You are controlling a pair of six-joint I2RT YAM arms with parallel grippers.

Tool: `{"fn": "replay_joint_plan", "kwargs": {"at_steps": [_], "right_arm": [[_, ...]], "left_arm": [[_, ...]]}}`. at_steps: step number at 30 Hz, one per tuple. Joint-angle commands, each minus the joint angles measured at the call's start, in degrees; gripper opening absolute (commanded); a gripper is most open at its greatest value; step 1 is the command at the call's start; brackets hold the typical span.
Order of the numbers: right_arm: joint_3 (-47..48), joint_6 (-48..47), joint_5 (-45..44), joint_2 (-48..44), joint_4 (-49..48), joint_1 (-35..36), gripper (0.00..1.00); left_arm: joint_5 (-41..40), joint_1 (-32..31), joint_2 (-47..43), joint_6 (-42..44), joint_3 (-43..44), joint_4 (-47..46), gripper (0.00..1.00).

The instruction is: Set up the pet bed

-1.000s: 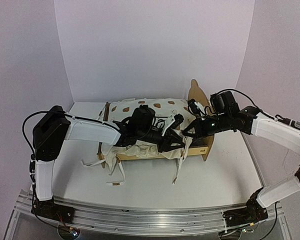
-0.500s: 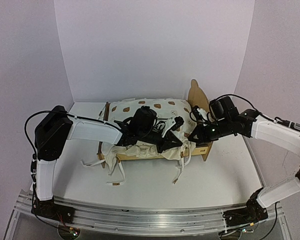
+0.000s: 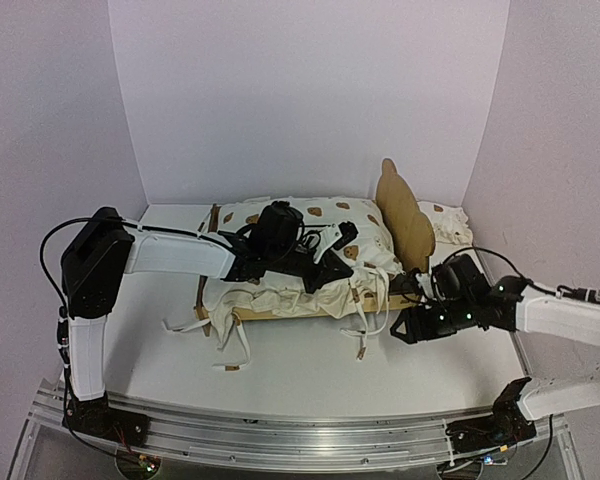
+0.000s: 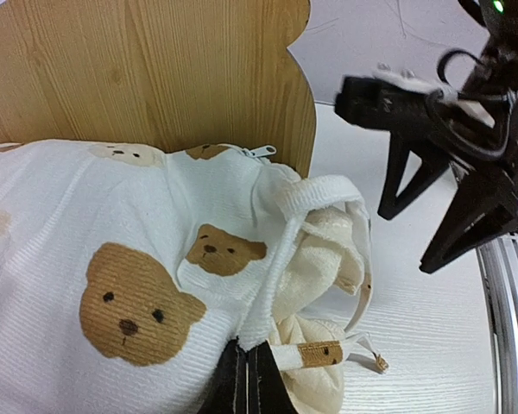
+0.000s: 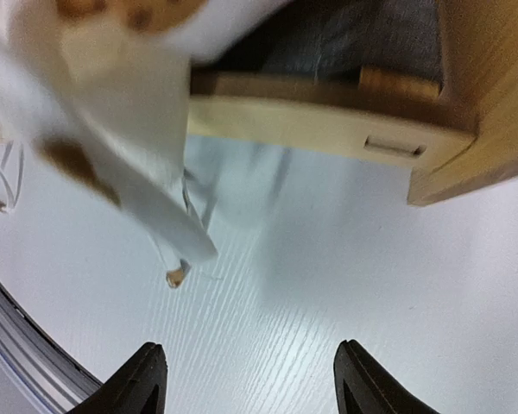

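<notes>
The pet bed (image 3: 404,212) stands mid-table, its plywood bear-ear headboard (image 4: 147,78) at the right end. A cream bear-print cushion (image 3: 315,222) lies across it, with its edge and tie strings (image 3: 360,330) hanging over the near rail. My left gripper (image 3: 338,262) reaches over the cushion (image 4: 112,267). It (image 4: 246,384) is shut on the cushion's near right edge seam. My right gripper (image 3: 400,308) is low over the table by the bed's near right corner. It (image 5: 252,384) is open and holds nothing, facing the side rail (image 5: 311,129) and the dark grey base (image 5: 363,43).
A small ruffled bear-print pillow (image 3: 446,221) lies behind the headboard at the back right. Loose tie strings (image 3: 230,345) trail on the table in front of the bed. White walls close in the back and both sides.
My right gripper has opened, let go of the cushion and dropped from the bed's right end to the table in front. My left gripper has shut on the cushion's edge.
</notes>
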State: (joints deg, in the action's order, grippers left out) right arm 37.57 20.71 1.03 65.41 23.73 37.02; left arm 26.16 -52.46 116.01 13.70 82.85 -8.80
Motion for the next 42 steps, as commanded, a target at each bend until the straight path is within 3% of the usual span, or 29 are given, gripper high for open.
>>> {"fn": "replay_joint_plan", "kwargs": {"at_steps": [1,4,7,12,14,16,18,19,25,34,42], "right_arm": [[-11.8,8.6,-4.6,-4.4,-25.0,2.8,0.66],[-17.2,11.0,-7.5,-2.1,-40.4,3.0,0.65],[-19.8,12.9,-4.1,3.3,-52.7,3.0,0.64],[-17.6,14.7,-1.5,10.5,-55.6,3.0,0.61],[-16.5,14.5,-1.9,12.3,-56.0,3.0,0.49],[-15.9,14.0,-3.4,12.8,-56.1,3.0,0.26],[-15.5,13.2,-5.2,11.6,-54.0,3.0,0.04],[-15.0,11.8,-6.0,10.2,-51.3,3.0,0.00],[-0.3,-4.7,-12.4,1.2,-23.0,3.0,0.00],[15.0,-23.0,-14.1,8.5,-12.6,1.3,0.00],[22.4,-28.6,-18.1,15.0,-5.5,-0.2,0.00]], "left_arm": [[-1.0,0.7,-3.5,1.4,1.5,0.9,0.00],[-0.8,0.7,-3.6,1.5,1.5,1.1,0.00],[-0.5,0.7,-3.6,1.9,1.5,1.0,0.00],[-0.9,0.7,-3.7,2.1,1.4,1.0,0.00],[-0.9,0.8,-3.8,2.1,1.3,1.1,0.00],[-0.9,0.7,-3.9,2.2,1.2,1.2,0.00],[-1.5,0.8,-4.2,2.7,1.0,1.5,0.00],[-1.7,1.0,-4.4,2.8,1.1,1.8,0.00],[-1.5,4.5,-5.3,5.8,3.2,7.0,0.00],[-4.1,6.6,-6.8,9.6,3.3,8.0,0.00],[-3.5,6.8,-7.6,9.3,2.2,7.7,0.00]]}}
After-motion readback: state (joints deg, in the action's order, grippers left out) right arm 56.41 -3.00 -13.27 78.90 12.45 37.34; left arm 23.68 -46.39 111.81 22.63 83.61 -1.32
